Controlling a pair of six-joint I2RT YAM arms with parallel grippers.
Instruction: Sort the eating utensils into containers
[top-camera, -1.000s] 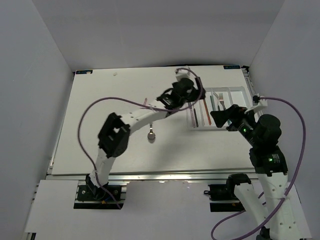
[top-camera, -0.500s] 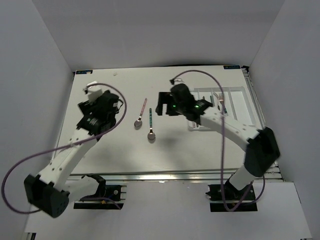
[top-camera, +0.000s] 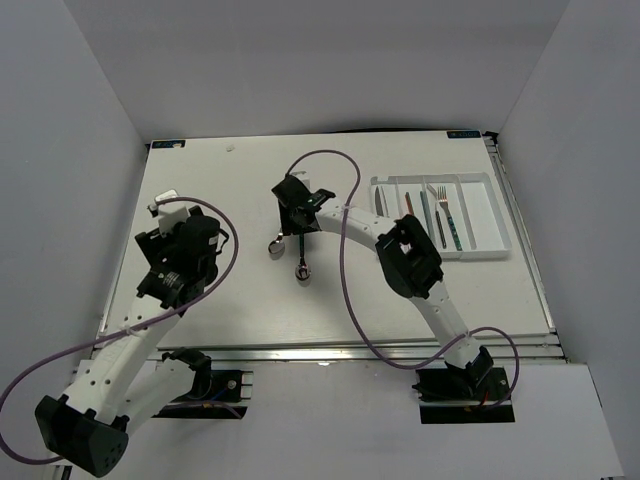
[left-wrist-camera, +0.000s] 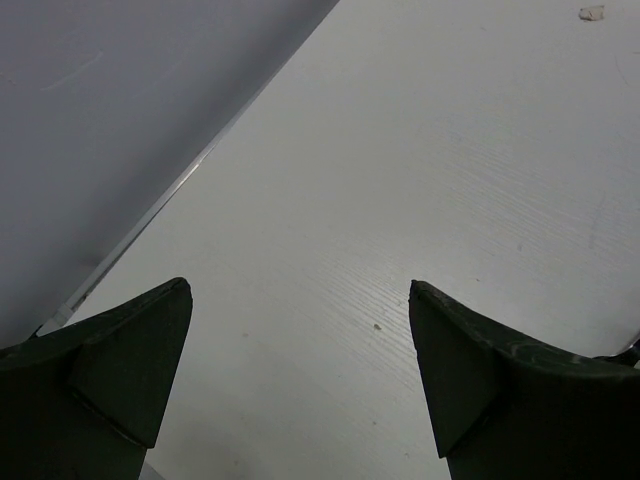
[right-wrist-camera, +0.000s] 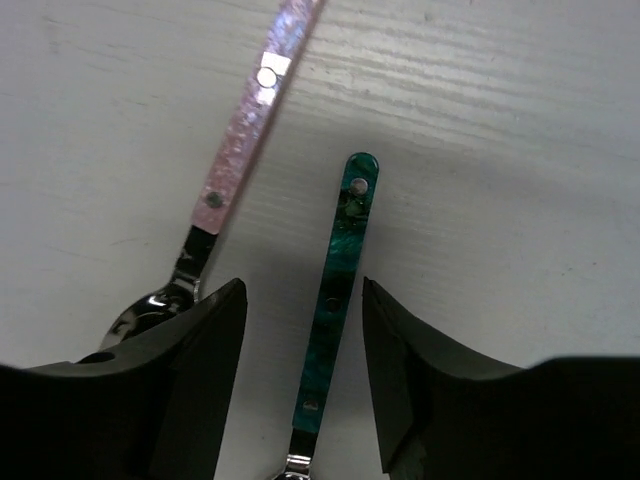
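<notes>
The right gripper, jaws half apart and not yet pinching, straddles the teal-handled spoon, which lies lengthwise between them on the table, well left of the tray.

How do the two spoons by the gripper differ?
The pink-handled spoon has a glittery pink handle; the teal-handled spoon has a marbled green one. The teal-handled spoon lies between the fingers of the right gripper; the pink-handled spoon lies outside them. The pink-handled spoon slants away from the teal-handled spoon. Both lie flat on the table.
</notes>
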